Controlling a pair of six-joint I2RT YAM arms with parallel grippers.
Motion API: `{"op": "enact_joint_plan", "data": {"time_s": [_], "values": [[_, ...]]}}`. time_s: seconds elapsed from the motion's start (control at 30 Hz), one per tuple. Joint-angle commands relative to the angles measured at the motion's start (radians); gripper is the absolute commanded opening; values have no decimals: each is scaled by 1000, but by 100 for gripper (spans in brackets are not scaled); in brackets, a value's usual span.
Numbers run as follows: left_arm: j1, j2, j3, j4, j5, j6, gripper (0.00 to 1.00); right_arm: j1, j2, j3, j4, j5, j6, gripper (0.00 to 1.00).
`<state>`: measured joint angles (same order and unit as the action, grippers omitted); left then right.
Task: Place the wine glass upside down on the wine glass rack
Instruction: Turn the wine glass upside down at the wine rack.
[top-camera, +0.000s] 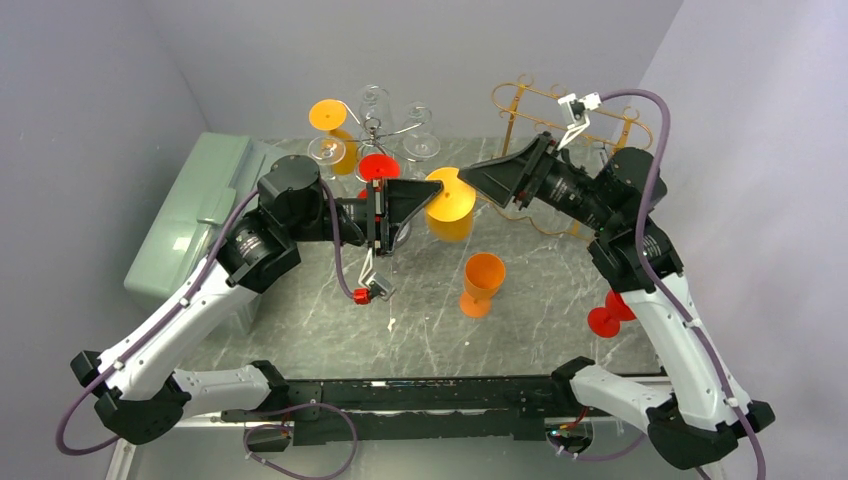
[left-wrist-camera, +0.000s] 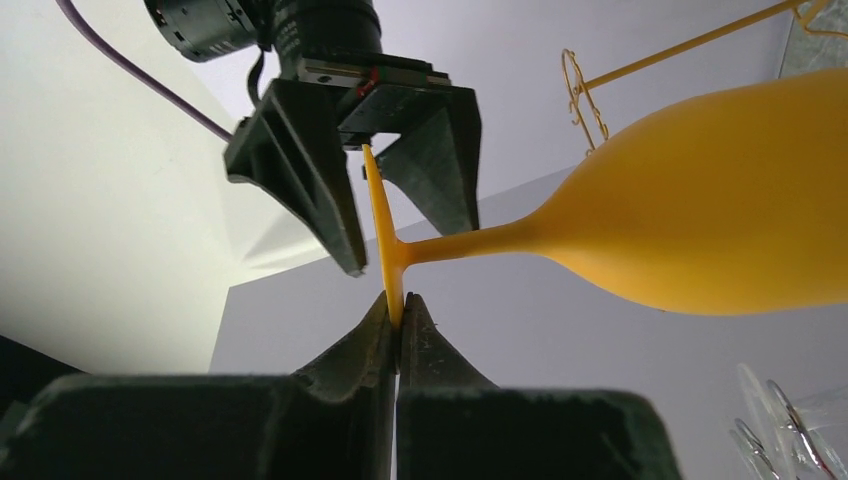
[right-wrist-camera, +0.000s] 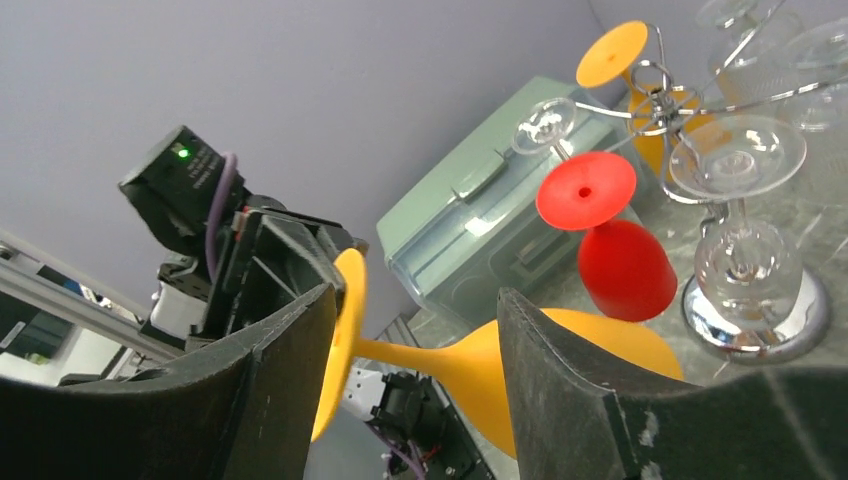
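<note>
An orange wine glass (top-camera: 452, 212) hangs upside down in the air above the table's middle. My left gripper (left-wrist-camera: 402, 300) is shut on the rim of its thin foot (left-wrist-camera: 383, 225), and the stem and bowl (left-wrist-camera: 720, 220) hang below. My right gripper (right-wrist-camera: 418, 298) stands open from the opposite side, one finger (right-wrist-camera: 270, 380) behind the foot and the other (right-wrist-camera: 570, 390) beside the stem. A chrome wine glass rack (top-camera: 375, 130) at the back carries orange, red and clear glasses upside down. A gold wire rack (top-camera: 560, 105) stands at the back right.
A second orange glass (top-camera: 482, 283) stands upright on the marble table (top-camera: 300, 320). A red glass (top-camera: 610, 312) lies near the right arm. A pale green box (top-camera: 185, 220) sits along the left side. Grey walls close in behind and on both sides.
</note>
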<state>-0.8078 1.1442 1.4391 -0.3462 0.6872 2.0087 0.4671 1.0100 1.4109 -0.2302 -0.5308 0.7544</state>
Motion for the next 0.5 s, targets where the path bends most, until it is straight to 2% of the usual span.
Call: {"op": "enact_joint_plan", "data": {"time_s": [0.0, 0.2, 0.27, 0.3, 0.33, 0.37, 0.4, 0.47], "values": [[-9, -8, -8, 48, -4, 59, 0, 3, 24, 37, -17, -49, 6, 59], [-10, 0, -9, 32, -38, 71, 0, 3, 38, 38, 27, -90, 27, 33], [-10, 4, -7, 29, -51, 75, 0, 3, 42, 40, 31, -91, 29, 9], [-10, 5, -8, 31, -55, 75, 0, 4, 46, 43, 29, -89, 27, 1], [-9, 5, -8, 35, -59, 74, 0, 4, 52, 50, 25, -86, 23, 0], [-10, 5, -9, 36, -64, 68, 7, 4, 58, 57, 20, -76, 15, 0], [-11, 5, -10, 39, -71, 63, 28, 4, 61, 67, 13, -52, 1, 0], [-11, 3, -12, 45, -101, 63, 76, 4, 82, 123, -16, -2, -74, 0]]}}
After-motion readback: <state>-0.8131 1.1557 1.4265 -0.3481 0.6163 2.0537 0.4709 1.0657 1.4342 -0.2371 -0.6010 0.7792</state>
